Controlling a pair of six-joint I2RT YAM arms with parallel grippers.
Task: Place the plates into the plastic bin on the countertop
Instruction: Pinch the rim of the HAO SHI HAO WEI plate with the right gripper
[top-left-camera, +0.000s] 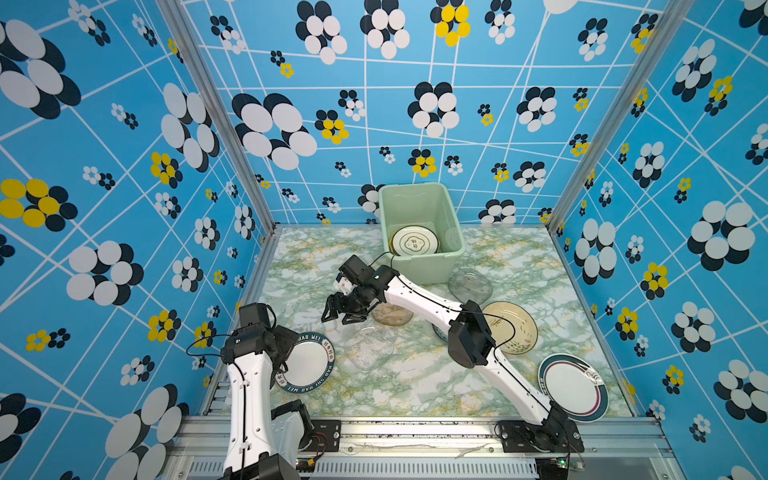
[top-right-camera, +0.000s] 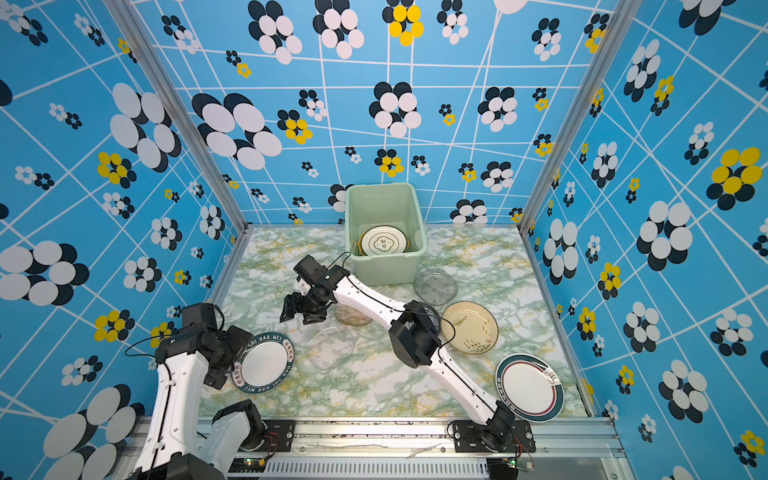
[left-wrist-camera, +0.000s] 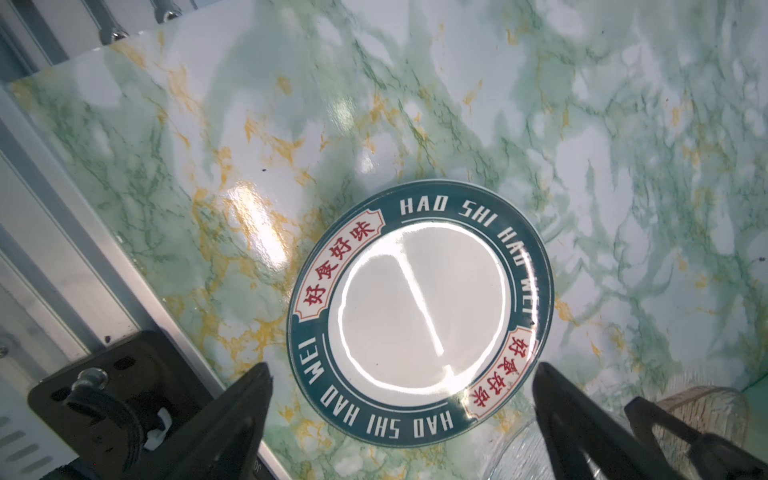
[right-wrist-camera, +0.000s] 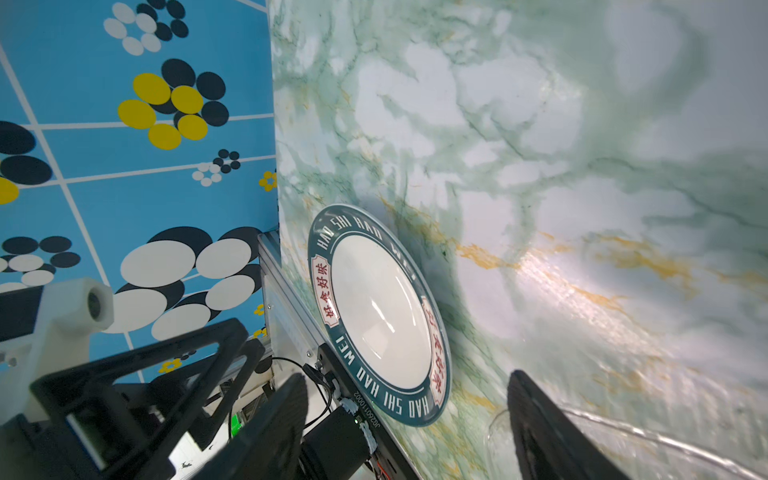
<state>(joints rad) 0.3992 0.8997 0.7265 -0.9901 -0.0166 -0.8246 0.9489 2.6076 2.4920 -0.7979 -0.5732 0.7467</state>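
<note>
Left gripper (left-wrist-camera: 403, 370) wide open, empty, above teal-rimmed plate (left-wrist-camera: 419, 307), countertop (top-left-camera: 415, 386) 8 o'clock. Right gripper (top-left-camera: 343, 312) open, empty, beside clear plate (top-left-camera: 370, 347). Both stiff, glossy, likely slippery, breakable: pinch rim. Bin (top-left-camera: 419, 268) 12 o'clock.
</note>
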